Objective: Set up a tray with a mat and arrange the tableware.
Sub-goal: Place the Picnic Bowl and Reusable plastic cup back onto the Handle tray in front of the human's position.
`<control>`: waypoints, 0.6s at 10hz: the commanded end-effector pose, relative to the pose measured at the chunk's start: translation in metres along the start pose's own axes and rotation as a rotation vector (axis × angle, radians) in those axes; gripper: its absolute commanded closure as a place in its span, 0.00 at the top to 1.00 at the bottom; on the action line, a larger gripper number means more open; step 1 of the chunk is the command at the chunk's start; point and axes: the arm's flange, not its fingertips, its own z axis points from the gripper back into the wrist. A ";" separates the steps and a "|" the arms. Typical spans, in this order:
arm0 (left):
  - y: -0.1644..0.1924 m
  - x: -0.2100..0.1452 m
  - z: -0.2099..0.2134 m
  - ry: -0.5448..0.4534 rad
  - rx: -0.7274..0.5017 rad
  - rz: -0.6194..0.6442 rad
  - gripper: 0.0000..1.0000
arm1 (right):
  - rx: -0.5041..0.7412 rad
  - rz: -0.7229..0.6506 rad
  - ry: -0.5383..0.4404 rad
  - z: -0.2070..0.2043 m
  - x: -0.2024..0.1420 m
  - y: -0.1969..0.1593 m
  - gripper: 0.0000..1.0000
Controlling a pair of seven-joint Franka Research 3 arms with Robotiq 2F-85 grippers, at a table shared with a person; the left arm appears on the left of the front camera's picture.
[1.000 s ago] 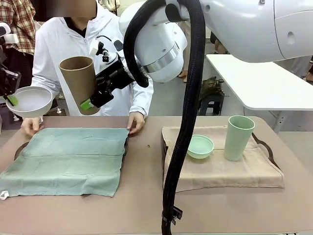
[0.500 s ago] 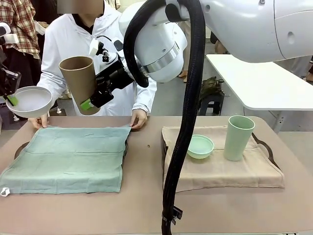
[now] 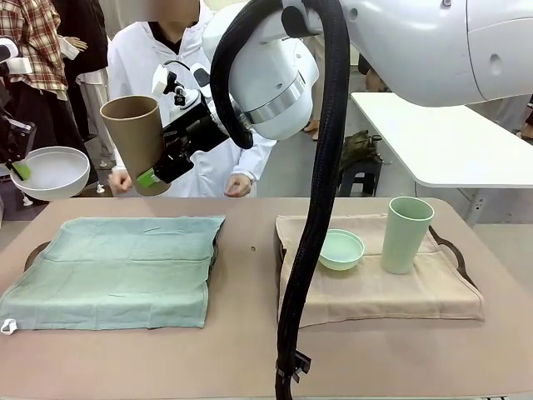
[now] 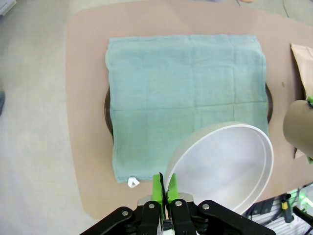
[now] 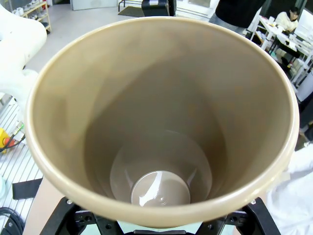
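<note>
Above the green mat, left side: the small white bowl hangs in the air, the left gripper pinching its rim with jaws nearly touching.
White bowl, handling: looks light, stiff and smooth; a thin rim hold like this one probably lets it swing or slip, so it should go down level.
Over the mat's far edge: the tall tan-brown cup is tilted, clamped low on its wall by the right gripper, jaws spread wide around it.
Tan cup, handling: rigid, seemingly light, tapered and glossy inside; a mid-wall grasp suits it, though the taper could let it slide.
Green mat: soft cloth spread flat over a dark tray on the table; likely to wrinkle if dragged.
Right tray: mint-green bowl and mint-green cup stand apart on a beige mat.
Person's hands: off the cloth, behind the table.
</note>
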 end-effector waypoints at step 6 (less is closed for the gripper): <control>0.001 0.001 0.002 -0.002 0.000 -0.007 0.00 | -0.003 0.005 -0.009 0.002 0.001 0.001 0.00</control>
